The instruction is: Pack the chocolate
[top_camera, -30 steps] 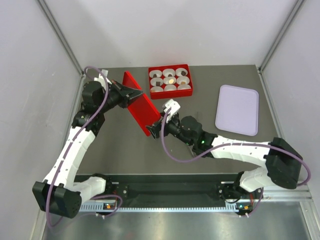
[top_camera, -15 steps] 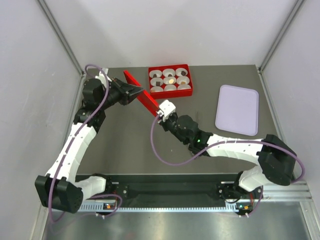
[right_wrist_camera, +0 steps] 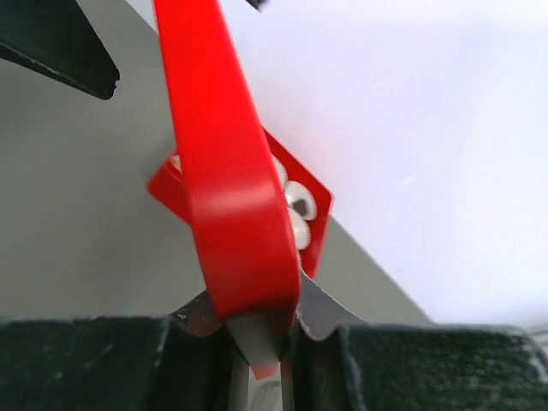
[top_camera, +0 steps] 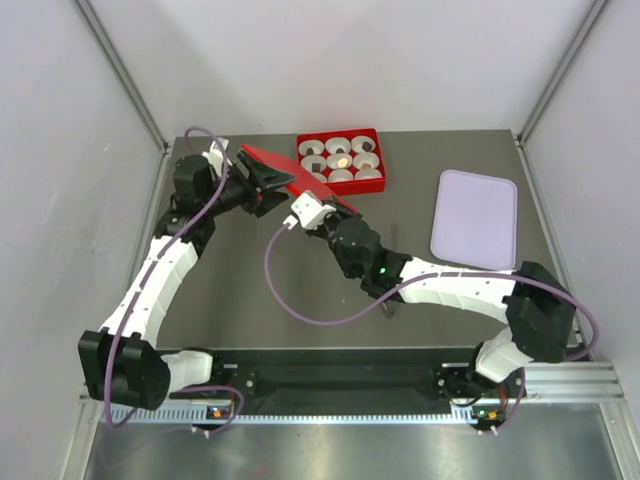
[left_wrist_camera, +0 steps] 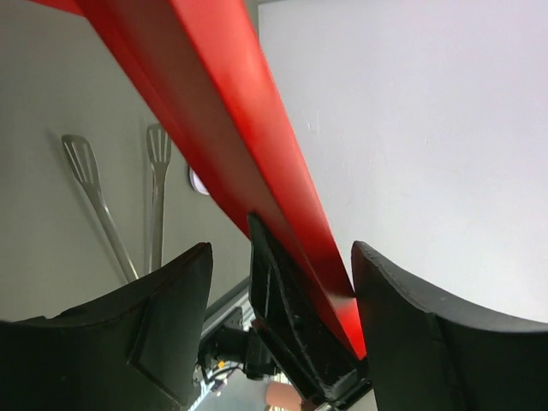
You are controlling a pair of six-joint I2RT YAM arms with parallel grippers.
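Observation:
The red box (top_camera: 341, 187) at the back of the table holds white paper cups, some with the chocolate (top_camera: 341, 161) in them, dark and tan. A red lid (top_camera: 300, 180) hangs slanted in the air just left of and in front of the box. My right gripper (top_camera: 326, 207) is shut on the lid's near end, and the lid (right_wrist_camera: 227, 171) rises from its closed jaws (right_wrist_camera: 265, 334) with the box (right_wrist_camera: 315, 210) behind. My left gripper (top_camera: 270, 180) stands open around the lid's other end. There the lid (left_wrist_camera: 231, 128) passes between the spread fingers (left_wrist_camera: 282, 257), close to the right one.
A lilac tray (top_camera: 475, 220) lies at the right of the table. Metal tongs (top_camera: 388, 275) lie on the table under my right forearm, and the tongs (left_wrist_camera: 154, 197) also show in the left wrist view. Grey walls close in the left, back and right sides.
My right gripper has shut on the lid and carried it up and back toward the box. My left gripper has opened its hold on the lid. The lid has tipped from on-edge to slanted.

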